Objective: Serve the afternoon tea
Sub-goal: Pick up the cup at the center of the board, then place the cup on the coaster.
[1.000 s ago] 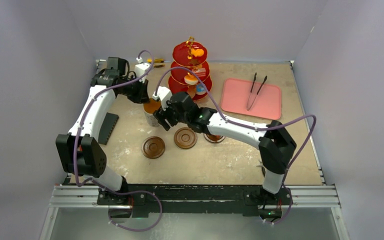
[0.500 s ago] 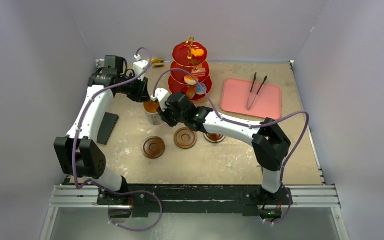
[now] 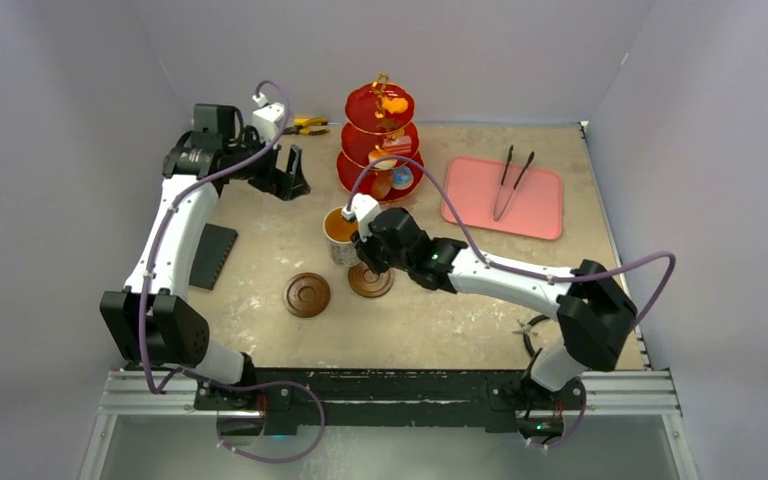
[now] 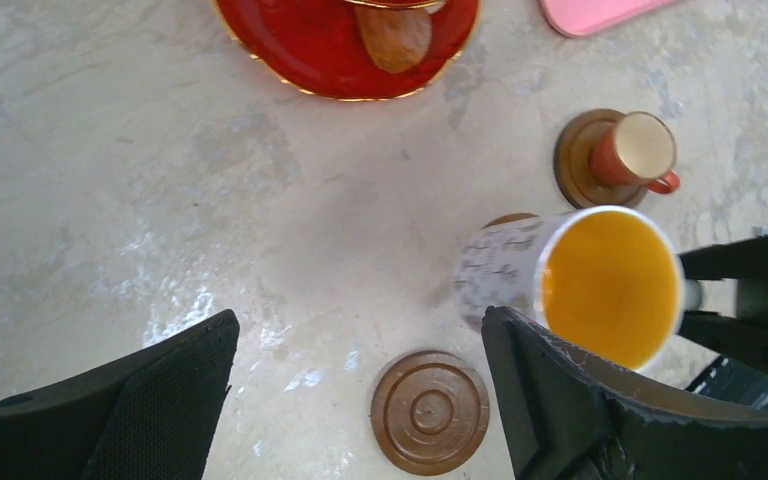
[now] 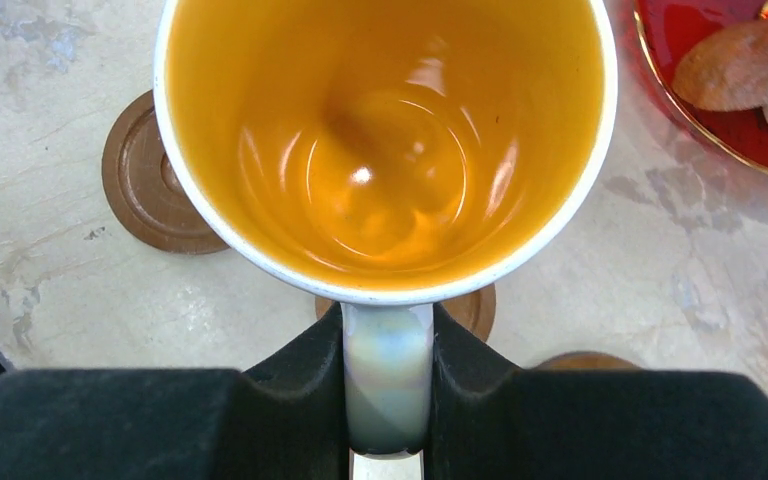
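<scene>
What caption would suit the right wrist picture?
Right gripper holding a white ceramic mug, empty and amber inside, by its handle, round brown coaster beside it.

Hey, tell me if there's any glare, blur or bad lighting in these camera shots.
Right wrist view: a bright glint inside the mug, and the right gripper pinching its handle is featureless black. Left wrist view: patchy sheen on the table, the left gripper dark and soft-edged. Top view: even light, faint shadows, sharp throughout.
</scene>
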Controlling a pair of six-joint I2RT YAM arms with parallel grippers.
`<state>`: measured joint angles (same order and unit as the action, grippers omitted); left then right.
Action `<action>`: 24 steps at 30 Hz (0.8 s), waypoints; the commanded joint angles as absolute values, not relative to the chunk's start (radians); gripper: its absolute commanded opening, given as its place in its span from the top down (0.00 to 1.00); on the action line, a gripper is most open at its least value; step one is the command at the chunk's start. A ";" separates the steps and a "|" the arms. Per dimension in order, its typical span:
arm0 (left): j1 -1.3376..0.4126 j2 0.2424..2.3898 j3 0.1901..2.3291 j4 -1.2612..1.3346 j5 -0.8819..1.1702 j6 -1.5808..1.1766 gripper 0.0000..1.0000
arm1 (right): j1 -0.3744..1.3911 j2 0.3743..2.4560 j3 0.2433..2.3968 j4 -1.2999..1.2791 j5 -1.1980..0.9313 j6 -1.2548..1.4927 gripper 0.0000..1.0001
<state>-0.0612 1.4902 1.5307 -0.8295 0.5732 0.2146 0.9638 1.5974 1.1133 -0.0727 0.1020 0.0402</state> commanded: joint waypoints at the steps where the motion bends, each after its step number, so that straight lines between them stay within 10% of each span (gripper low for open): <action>1: 0.011 1.495 1.549 -0.749 0.516 0.111 0.08 | 0.968 1.483 1.051 0.123 0.167 0.114 1.00; 24: 0.108 1.499 1.356 -0.592 0.423 0.107 0.02 | 0.977 1.465 0.828 0.220 0.181 0.217 1.00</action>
